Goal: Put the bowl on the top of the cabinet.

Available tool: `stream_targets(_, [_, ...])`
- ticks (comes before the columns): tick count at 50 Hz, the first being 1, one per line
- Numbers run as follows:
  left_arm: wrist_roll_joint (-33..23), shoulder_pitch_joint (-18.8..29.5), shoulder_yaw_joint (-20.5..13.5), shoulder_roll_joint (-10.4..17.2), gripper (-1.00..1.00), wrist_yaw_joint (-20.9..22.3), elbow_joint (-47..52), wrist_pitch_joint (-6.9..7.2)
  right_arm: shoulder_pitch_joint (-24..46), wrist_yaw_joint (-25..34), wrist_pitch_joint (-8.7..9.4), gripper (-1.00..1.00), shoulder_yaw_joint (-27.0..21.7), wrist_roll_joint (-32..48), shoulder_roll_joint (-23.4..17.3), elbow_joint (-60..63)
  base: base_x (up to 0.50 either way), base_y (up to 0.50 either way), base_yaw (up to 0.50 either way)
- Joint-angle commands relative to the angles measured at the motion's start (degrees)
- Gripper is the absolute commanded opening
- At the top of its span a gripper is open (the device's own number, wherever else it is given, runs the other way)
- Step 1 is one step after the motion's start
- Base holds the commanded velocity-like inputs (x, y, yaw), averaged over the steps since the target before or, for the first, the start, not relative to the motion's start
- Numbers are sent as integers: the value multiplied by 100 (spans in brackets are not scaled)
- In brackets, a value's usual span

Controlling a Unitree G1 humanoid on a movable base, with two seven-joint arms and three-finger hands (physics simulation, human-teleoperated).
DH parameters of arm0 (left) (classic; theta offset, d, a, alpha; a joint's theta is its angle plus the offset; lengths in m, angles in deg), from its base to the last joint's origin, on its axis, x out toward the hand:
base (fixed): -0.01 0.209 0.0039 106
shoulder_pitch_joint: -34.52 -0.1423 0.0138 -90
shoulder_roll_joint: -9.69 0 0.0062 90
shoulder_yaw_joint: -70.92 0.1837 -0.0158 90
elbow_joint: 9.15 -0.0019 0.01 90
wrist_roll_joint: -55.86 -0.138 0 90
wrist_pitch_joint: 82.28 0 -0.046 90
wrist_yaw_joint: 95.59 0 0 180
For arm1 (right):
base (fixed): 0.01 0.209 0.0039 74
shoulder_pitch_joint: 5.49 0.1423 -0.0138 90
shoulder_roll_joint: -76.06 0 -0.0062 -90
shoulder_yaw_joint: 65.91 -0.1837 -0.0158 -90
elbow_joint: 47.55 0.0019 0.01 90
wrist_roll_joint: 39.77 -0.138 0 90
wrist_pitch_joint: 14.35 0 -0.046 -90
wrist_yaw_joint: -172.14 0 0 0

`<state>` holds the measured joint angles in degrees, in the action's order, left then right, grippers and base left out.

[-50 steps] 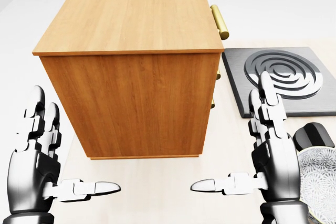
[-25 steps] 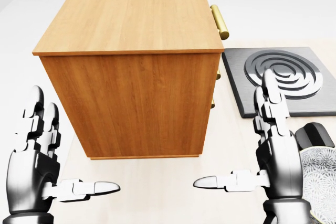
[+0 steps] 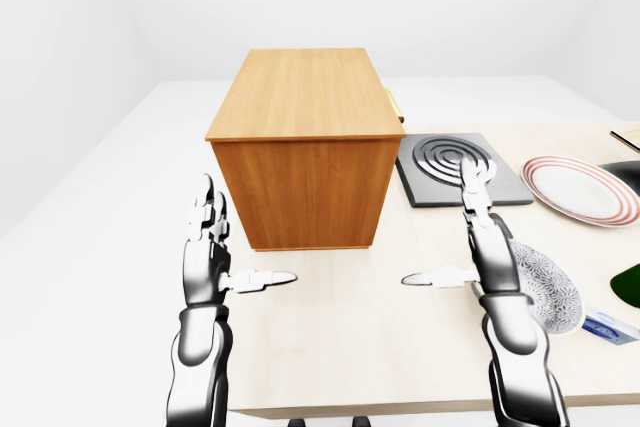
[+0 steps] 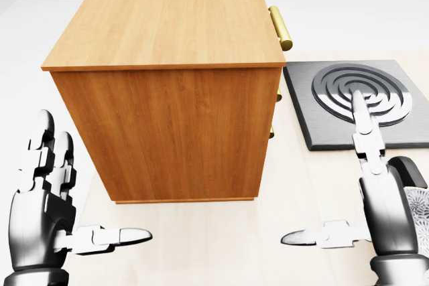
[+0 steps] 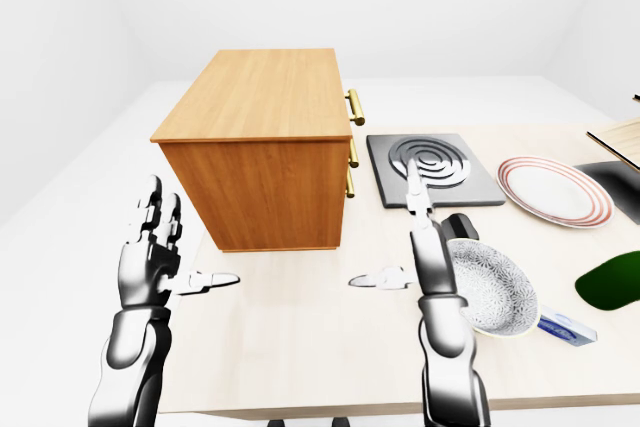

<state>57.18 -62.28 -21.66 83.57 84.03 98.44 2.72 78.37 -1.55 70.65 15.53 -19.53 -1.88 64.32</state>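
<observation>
Task not started. Bowl (image 5: 492, 287) on surface (image 5: 300, 347), right of cabinet (image 5: 262, 147), just beside my right hand (image 5: 425, 252). Right hand released, fingers extended; left hand (image 5: 148, 257) likewise. Grasp, lift, placement remain.

Both hands up, fingers spread.
Left hand (image 3: 205, 269) and right hand (image 5: 430, 267) flank the cabinet (image 3: 300, 147), palms inward, thumbs extended.

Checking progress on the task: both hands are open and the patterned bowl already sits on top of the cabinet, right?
Not quite. Both hands, left and right, are open, but the right-eye view shows the bowl on the table, right of the right hand; the cabinet top is bare.
</observation>
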Motion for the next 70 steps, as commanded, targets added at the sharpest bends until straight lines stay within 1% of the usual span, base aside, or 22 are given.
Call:
stream_targets(1, [-8, 46, -18, -1, 100, -79, -30, 0, -183, 309, 0, 100, -569, 903, -207, -160, 0, 0, 0])
stream_targets(9, [-9, 92, -28, 1, 100, -129, -130, 0, -425, 682, 0, 100, -1103, 1015, -211, -225, 0, 0, 0])
stream_targets(10, [-10, 92, -35, -1, 100, -150, -109, 0, -504, 696, 0, 100, -1150, 1146, -213, -253, 0, 0, 0])
stream_targets(14, [-6, 99, -37, 2, 100, -165, -135, 0, -634, 864, 0, 100, -1248, 1239, -115, -234, 0, 0, 0])
stream_targets(15, [-8, 92, -34, 2, 100, -167, -108, 0, -669, 861, 0, 100, -1284, 1369, -136, -268, 0, 0, 0])
stream_targets(25, [-23, 64, -10, 0, 100, -148, -152, 0, -971, 1229, 0, 100, -1545, 1557, 29, -83, 0, 0, 0])
stream_targets(33, [-32, 45, 2, 4, 100, -115, -144, 0, -1031, 1434, 0, 100, -1787, 1714, 90, 0, 0, 0, 0])
stream_targets(41, [-35, 55, 0, 7, 100, -90, -241, 0, -1139, 1593, 0, 100, -1878, 1863, 189, 12, 0, 0, 0])
stream_targets(45, [-40, 25, 9, 3, 100, -91, -132, 0, -1165, 1603, 0, 100, -1886, 1964, 201, -62, 0, 0, 0])
stream_targets(54, [-56, 38, 20, 2, 100, -91, -155, 0, -1158, 1711, 0, 100, -1974, 2067, 148, -151, 0, 0, 0])
stream_targets(60, [-51, 53, 15, 3, 100, -93, -194, 0, -1145, 1661, 0, 100, -1963, 2255, 83, -355, 0, 0, 0])
stream_targets(70, [-43, 77, 0, 6, 100, -108, -173, 0, -1171, 1861, 0, 100, -2008, 2391, 39, -379, 0, 0, 0])
